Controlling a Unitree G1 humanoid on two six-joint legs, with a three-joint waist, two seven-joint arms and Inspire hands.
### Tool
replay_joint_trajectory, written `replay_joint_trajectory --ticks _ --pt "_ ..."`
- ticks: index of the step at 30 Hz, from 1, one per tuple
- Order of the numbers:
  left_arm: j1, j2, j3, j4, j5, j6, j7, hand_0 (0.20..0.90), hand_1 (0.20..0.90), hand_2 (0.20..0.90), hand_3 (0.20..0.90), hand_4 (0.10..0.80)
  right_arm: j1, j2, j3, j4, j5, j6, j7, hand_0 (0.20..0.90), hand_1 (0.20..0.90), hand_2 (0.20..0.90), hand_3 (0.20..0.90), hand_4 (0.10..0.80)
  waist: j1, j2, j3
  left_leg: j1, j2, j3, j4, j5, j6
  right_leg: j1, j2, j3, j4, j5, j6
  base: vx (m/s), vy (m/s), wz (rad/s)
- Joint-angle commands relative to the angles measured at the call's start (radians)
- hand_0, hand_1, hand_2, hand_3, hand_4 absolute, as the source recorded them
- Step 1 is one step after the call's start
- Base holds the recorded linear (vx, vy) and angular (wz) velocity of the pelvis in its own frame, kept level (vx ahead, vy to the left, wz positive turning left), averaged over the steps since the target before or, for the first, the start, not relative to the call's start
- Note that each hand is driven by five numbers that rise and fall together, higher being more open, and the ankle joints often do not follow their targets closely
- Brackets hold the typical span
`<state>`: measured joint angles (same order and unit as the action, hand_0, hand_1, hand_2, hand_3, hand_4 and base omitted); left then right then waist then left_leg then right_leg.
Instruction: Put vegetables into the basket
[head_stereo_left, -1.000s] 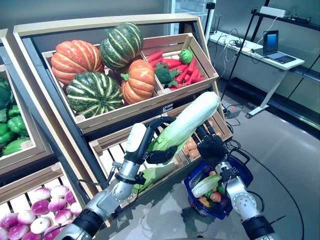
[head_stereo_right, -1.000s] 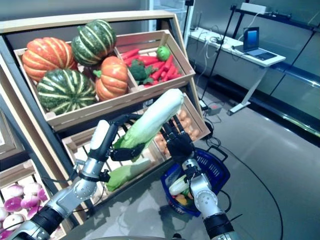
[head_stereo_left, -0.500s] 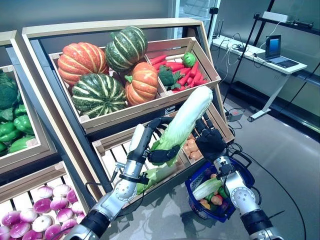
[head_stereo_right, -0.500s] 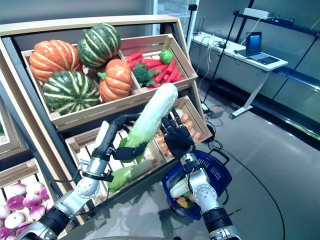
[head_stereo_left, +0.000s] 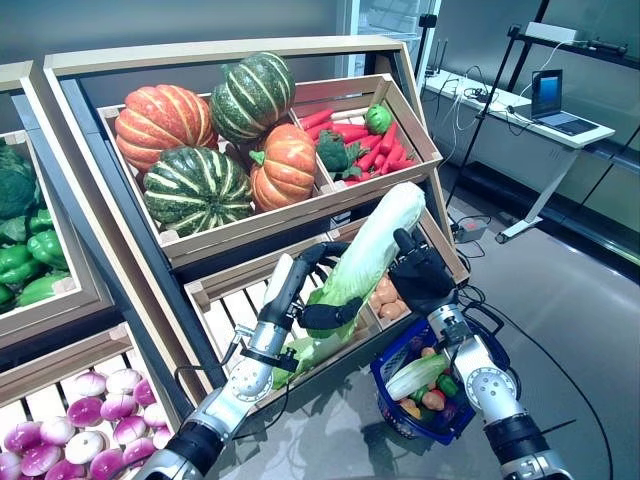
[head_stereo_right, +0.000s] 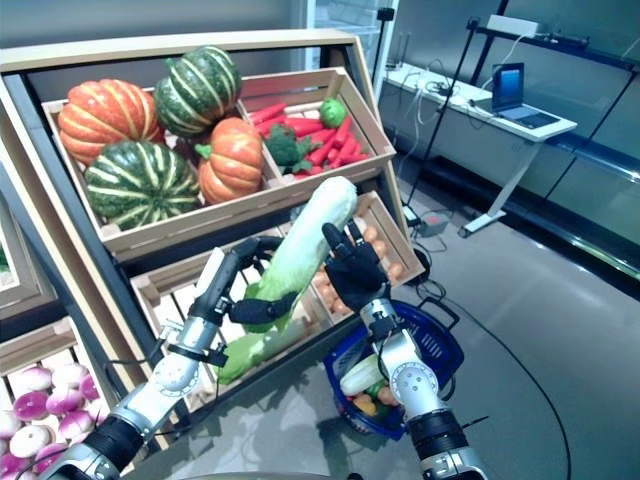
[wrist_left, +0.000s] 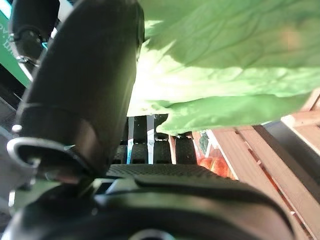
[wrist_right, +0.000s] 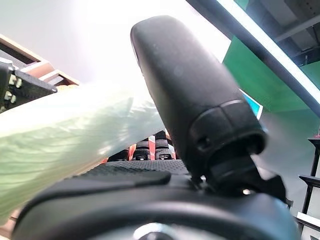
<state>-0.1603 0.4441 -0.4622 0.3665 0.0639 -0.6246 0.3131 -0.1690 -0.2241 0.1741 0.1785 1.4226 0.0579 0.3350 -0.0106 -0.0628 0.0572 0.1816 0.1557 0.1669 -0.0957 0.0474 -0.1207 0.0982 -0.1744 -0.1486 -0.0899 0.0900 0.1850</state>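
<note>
My left hand (head_stereo_left: 325, 312) is shut on a long pale green and white cabbage (head_stereo_left: 370, 255) and holds it tilted, top end up, in front of the stand's lower crates. Its leaves fill the left wrist view (wrist_left: 225, 60) past my thumb (wrist_left: 85, 100). My right hand (head_stereo_left: 422, 278) is open, palm and straight fingers against the cabbage's upper part; the cabbage lies across it in the right wrist view (wrist_right: 65, 145). The blue basket (head_stereo_right: 437, 345) stands on the floor below my right hand. It holds a pale green and white vegetable (head_stereo_left: 412, 375) and small red and green ones.
The wooden stand (head_stereo_left: 330, 200) with sloping crates rises close in front and to the left. A white desk (head_stereo_left: 520, 105) with a laptop stands at the back right. Grey floor (head_stereo_left: 580, 300) lies to the right of the basket.
The cabbage is still in my left hand. My right hand has risen a little and lies against its upper part.
</note>
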Motion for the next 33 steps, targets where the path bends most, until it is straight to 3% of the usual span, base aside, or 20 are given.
replay_joint_trajectory --ticks 1,9,14,23,33 --pt "-0.17 -0.012 -0.082 0.04 0.027 -0.048 -0.104 0.3 0.3 0.3 0.3 0.4 -0.231 0.085 -0.046 -0.231 0.083 0.014 0.216 0.9 0.9 0.9 0.9 0.8 0.001 -0.004 -0.01 -0.001 -0.033 -0.015 0.008 -0.084 0.042 0.058 0.016 -0.018 0.003 -0.057 -0.034 0.0 0.0 0.0" --pt "-0.204 0.02 -0.119 -0.001 0.15 -0.083 -0.073 0.3 0.3 0.3 0.3 0.4 -0.223 0.068 -0.031 -0.216 0.016 0.041 0.214 0.9 0.9 0.9 0.9 0.8 -0.006 -0.001 -0.004 -0.001 -0.035 -0.019 0.008 -0.084 0.042 0.057 0.016 -0.013 0.003 -0.057 -0.032 0.0 0.0 0.0" --pt "-0.232 0.053 -0.155 -0.071 0.207 -0.098 -0.031 0.3 0.3 0.3 0.3 0.4 -0.212 0.036 0.003 -0.173 -0.085 0.007 0.201 0.9 0.9 0.9 0.9 0.8 -0.009 0.001 -0.004 -0.003 -0.036 -0.02 0.008 -0.084 0.042 0.055 0.015 -0.012 0.003 -0.057 -0.029 0.0 0.0 0.0" --pt "-0.245 0.1 -0.19 -0.174 0.316 -0.101 0.044 0.3 0.3 0.3 0.3 0.4 -0.229 -0.079 0.038 -0.138 -0.386 -0.164 0.084 0.9 0.9 0.9 0.9 0.8 -0.017 0.002 -0.001 0.0 -0.038 -0.017 0.008 -0.088 0.043 0.051 0.015 -0.005 0.003 -0.055 -0.025 0.0 0.0 0.0" --pt "-0.224 0.086 -0.206 -0.195 0.27 -0.113 0.009 0.3 0.3 0.3 0.3 0.4 -0.265 -0.067 0.057 -0.137 -0.407 -0.245 -0.019 0.9 0.9 0.9 0.9 0.8 -0.013 0.011 -0.001 0.011 -0.038 -0.01 0.008 -0.093 0.045 0.057 0.015 0.0 0.003 -0.057 -0.025 0.004 0.001 0.0"
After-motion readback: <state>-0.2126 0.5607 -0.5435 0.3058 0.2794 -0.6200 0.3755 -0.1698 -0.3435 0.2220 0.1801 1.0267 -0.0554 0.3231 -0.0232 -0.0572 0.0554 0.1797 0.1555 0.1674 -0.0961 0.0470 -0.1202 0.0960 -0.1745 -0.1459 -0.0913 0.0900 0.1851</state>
